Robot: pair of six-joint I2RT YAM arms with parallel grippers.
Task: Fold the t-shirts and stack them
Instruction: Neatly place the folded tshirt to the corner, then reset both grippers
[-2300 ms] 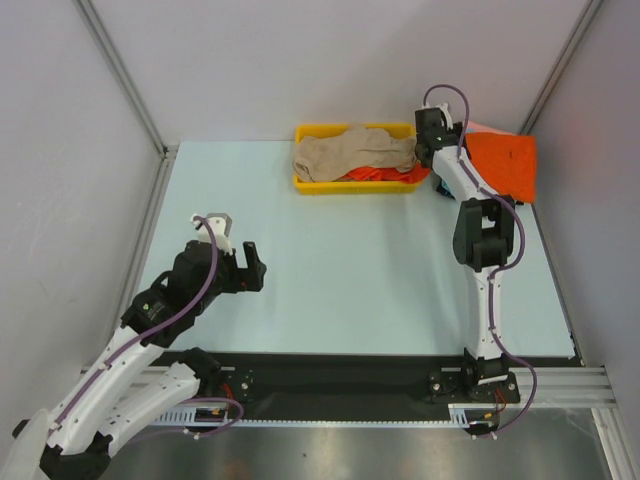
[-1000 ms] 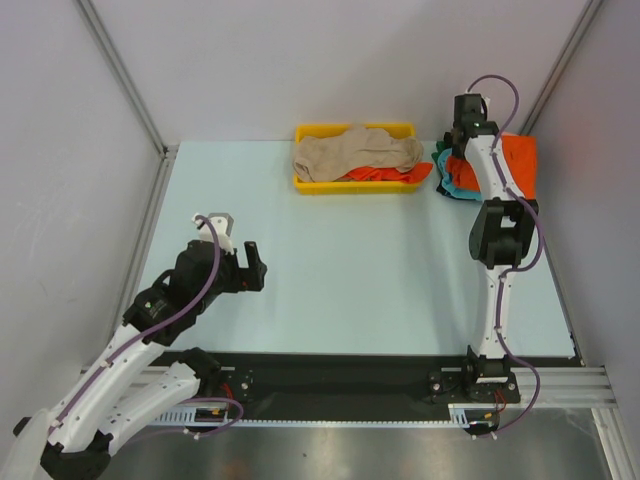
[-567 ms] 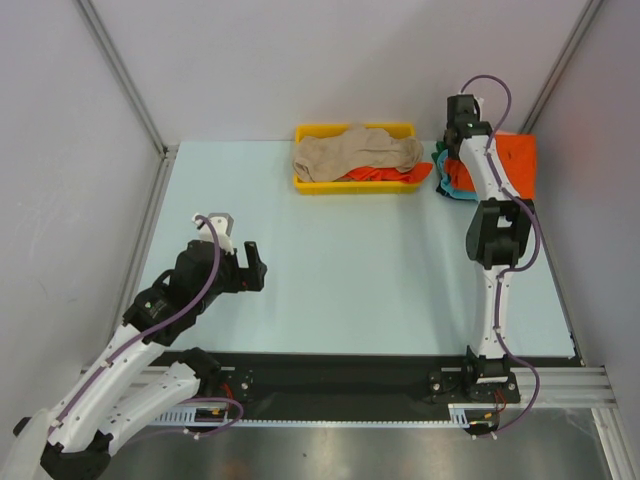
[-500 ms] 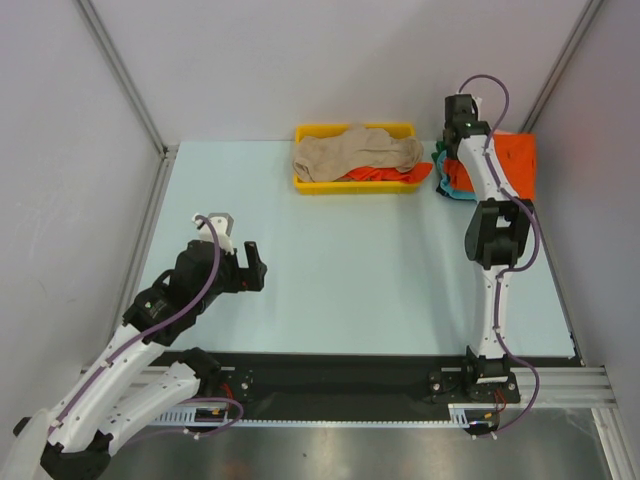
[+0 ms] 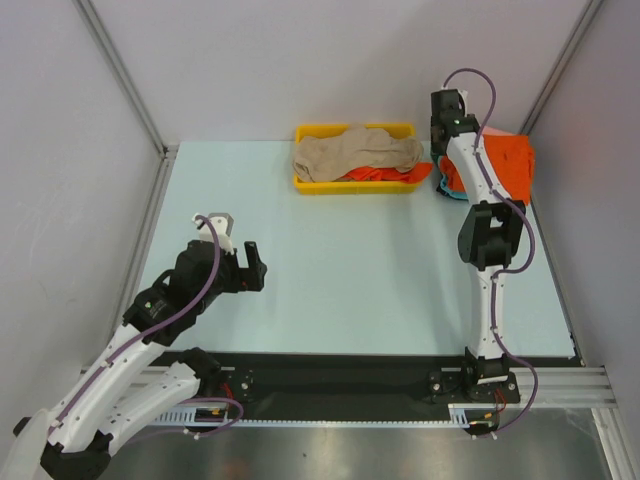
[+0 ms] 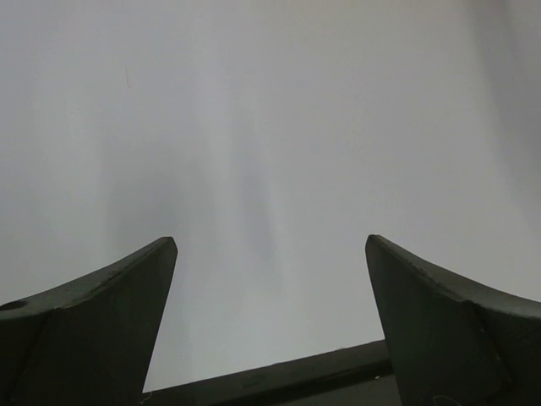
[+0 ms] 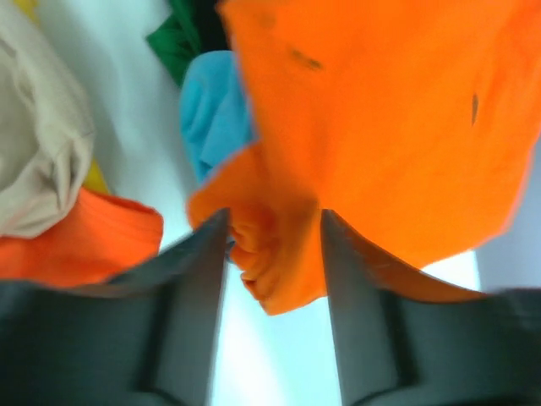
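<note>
Right claw (image 7: 273, 228) sits half apart and empty above the orange t-shirt (image 7: 380, 127). It lies on the teal t-shirt (image 7: 211, 118) at the worktop's (image 5: 350, 260) far right.

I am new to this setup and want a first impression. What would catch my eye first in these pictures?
The bright orange t-shirt at the far right corner of the table, with the right gripper empty above it. Next, the yellow tray at the far edge, holding a beige t-shirt.
</note>
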